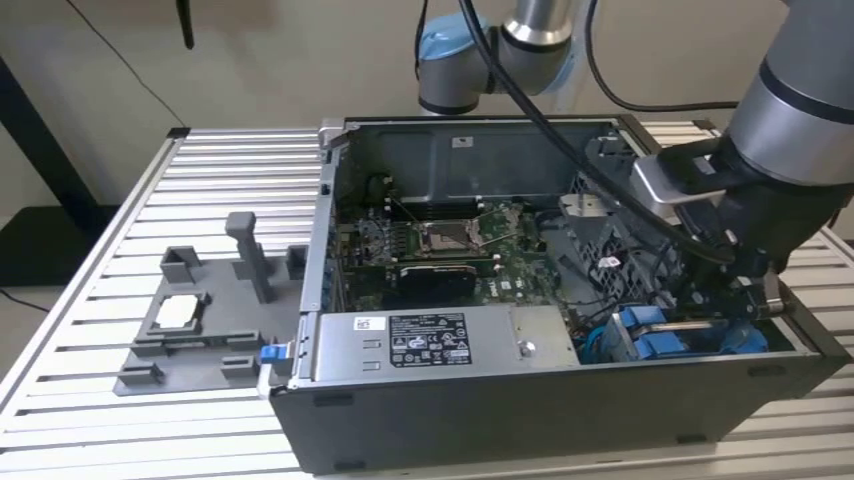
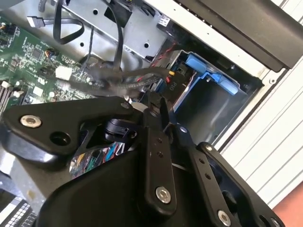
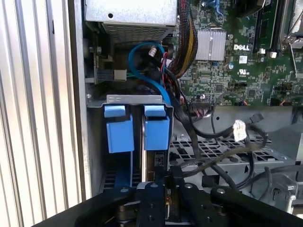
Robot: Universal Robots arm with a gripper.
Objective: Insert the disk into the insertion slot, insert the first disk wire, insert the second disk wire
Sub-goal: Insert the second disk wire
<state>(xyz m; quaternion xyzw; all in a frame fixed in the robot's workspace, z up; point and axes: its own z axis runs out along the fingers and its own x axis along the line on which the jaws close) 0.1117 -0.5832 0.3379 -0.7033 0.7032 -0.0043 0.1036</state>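
— Closest in, what's there?

— The gripper (image 3: 169, 182), black, reaching down into the corner of the open computer case (image 1: 534, 410). In the exterior view it (image 1: 751, 298) sits low at the case's right end, below the grey arm (image 1: 801, 110).

— And the fingers?

— They are nearly closed, with a small gap between them; the tips are crowded by black linkage in both wrist views.

— Where is the disk?

— Just beyond the tips in the first wrist view, a thin dark slab stands on edge; that looks to be the disk (image 3: 154, 163). It sits in the insertion slot (image 3: 118, 137), between two bright blue fittings under a grey metal lip. The second wrist view shows the slot (image 2: 208, 71) as a grey bay with a blue piece at its mouth, beside the gripper (image 2: 158, 106).

— Past that?

— A blue cable (image 3: 142, 71) loops over the bay, and black cables (image 3: 213, 137) trail across the perforated floor. Further on lie the green motherboard (image 3: 236, 61) and the silver power-supply box (image 3: 128, 12).

— Outside the case?

— The ribbed aluminium desk (image 1: 240, 170), with a grey plastic fixture (image 1: 200, 330) well apart, toward the exterior view's left.
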